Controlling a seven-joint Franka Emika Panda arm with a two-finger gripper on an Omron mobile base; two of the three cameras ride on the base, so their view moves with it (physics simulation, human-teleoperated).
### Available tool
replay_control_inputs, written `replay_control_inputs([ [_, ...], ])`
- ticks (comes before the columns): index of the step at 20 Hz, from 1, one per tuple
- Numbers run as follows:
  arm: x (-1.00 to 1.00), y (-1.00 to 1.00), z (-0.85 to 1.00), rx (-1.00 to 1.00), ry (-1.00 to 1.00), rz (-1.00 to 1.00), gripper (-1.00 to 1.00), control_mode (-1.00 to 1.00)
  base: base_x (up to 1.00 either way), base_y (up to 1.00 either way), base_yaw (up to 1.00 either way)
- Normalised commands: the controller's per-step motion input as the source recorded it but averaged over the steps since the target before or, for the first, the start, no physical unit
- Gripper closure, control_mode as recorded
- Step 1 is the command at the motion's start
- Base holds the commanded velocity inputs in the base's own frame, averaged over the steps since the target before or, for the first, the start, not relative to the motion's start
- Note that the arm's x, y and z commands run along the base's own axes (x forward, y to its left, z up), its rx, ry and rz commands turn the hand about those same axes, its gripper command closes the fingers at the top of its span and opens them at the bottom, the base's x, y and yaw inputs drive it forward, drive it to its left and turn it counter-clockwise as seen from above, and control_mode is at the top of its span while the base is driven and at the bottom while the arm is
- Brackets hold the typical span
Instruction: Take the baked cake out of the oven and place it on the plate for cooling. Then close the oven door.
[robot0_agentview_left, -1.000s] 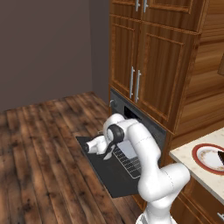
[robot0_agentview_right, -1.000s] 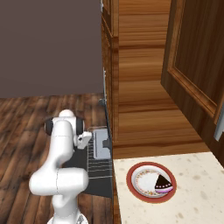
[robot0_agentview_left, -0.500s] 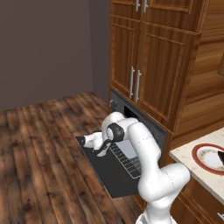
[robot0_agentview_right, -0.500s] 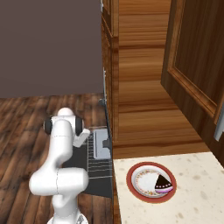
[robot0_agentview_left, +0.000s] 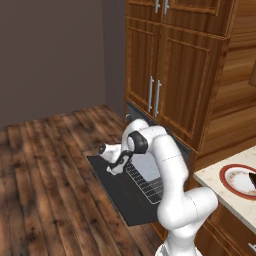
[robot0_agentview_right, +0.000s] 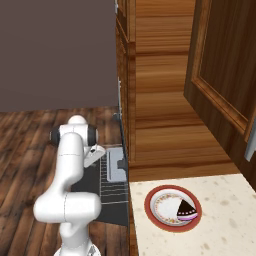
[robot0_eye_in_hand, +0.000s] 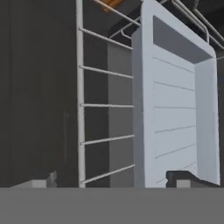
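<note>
The baked cake (robot0_agentview_right: 186, 210), a small dark wedge, lies on the plate (robot0_agentview_right: 159, 216), which stands on the pale counter; in the left base view the plate (robot0_agentview_left: 235, 180) carries the cake (robot0_agentview_left: 253, 179) at the frame's right edge. The oven door (robot0_agentview_left: 122, 200) lies open and flat. My gripper (robot0_agentview_left: 114, 169) hangs low over the door's far end, open, nothing between its fingers. In the hand view my gripper (robot0_eye_in_hand: 116, 179) faces the pulled-out wire rack (robot0_eye_in_hand: 100, 105) and a pale blue-grey tray (robot0_eye_in_hand: 175, 109). The oven (robot0_agentview_left: 130, 112) shows as a dark front under the cabinets.
Tall wooden cabinets (robot0_agentview_left: 170, 65) rise above the oven. The tray (robot0_agentview_right: 116, 163) sits on the wire rack (robot0_agentview_left: 147, 182) over the door. A speckled counter (robot0_agentview_right: 220, 220) runs on the right, and wooden floor (robot0_agentview_left: 50, 170) spreads left of the door.
The hand has shifted slightly over the open door and lifted a little. The jaws have stayed wide, and the cake, plate and door have not moved.
</note>
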Motion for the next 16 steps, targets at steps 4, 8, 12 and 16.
replay_control_inputs([
  [4, -0.19, 0.01, -0.02, 0.14, 0.15, 0.0, -1.0, -1.0, 0.0, 0.0, 0.0],
  [8, -0.45, 0.21, 0.0, 0.13, 0.07, 0.0, -1.0, -1.0, 0.0, 0.0, 0.0],
  [12, -0.55, 0.38, 0.07, 0.11, 0.0, 0.02, -1.0, -1.0, 0.0, 0.0, 0.0],
  [16, -0.35, 0.34, 0.0, 0.06, 0.0, 0.02, -1.0, -1.0, 0.0, 0.0, 0.0],
])
